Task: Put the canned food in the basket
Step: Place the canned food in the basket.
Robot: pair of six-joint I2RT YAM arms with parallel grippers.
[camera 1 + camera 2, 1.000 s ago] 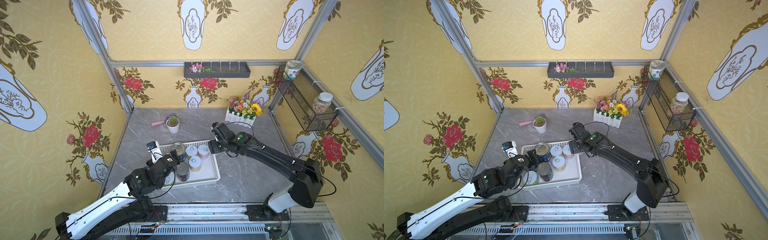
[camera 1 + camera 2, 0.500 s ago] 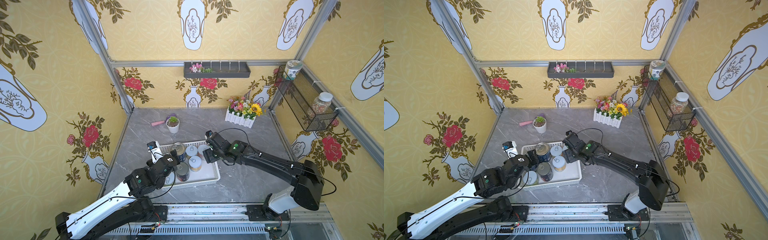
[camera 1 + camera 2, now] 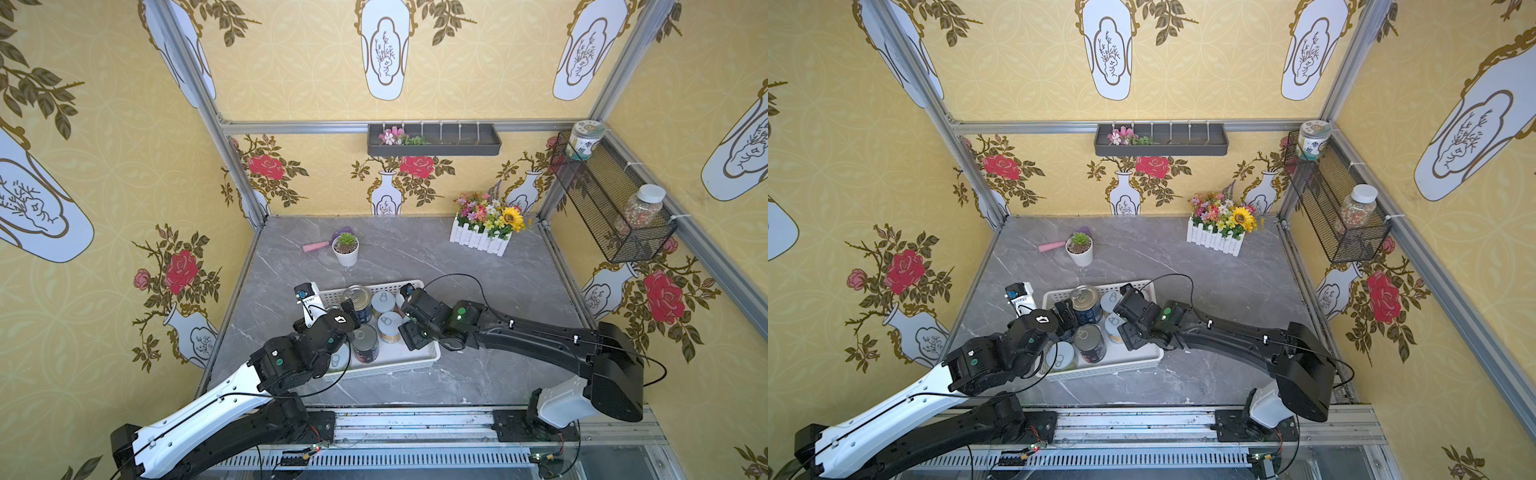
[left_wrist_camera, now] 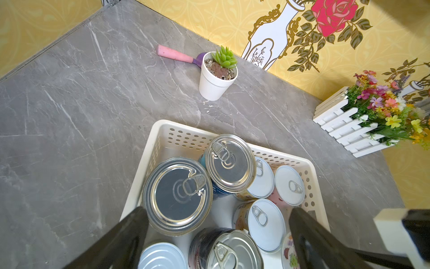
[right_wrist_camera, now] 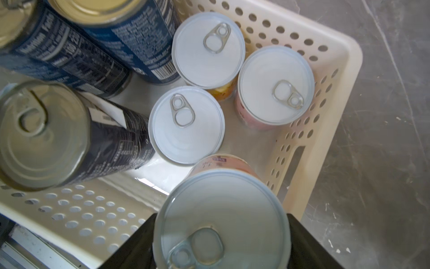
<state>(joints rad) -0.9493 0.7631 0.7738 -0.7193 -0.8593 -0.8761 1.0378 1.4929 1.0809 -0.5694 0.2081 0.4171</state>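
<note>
The white perforated basket [image 3: 386, 368] [image 3: 1113, 365] sits at the table's front centre with several cans standing in it. These include metal-topped cans with dark labels [image 4: 178, 193] [image 5: 41, 137] and white-lidded ones [image 5: 186, 125] [image 4: 266, 224]. My right gripper [image 5: 221, 235] is shut on a pink-labelled, white-lidded can [image 5: 221, 216], held above the basket's right side near its wall [image 5: 325, 69]. In both top views the gripper [image 3: 405, 316] hides this can. My left gripper [image 4: 217, 216] [image 3: 347, 316] hangs open over the basket's left part, holding nothing.
A potted succulent [image 3: 345, 249] and a pink-handled scoop [image 3: 318, 246] stand behind the basket. A white flower box [image 3: 484, 226] is at the back right. A black wire basket [image 3: 611, 208] with jars hangs on the right wall, and a dark tray [image 3: 434, 140] on the back wall.
My right gripper has carried its can from the basket's far right corner forward and slightly left, over the basket's right side. The left arm has stayed still.
</note>
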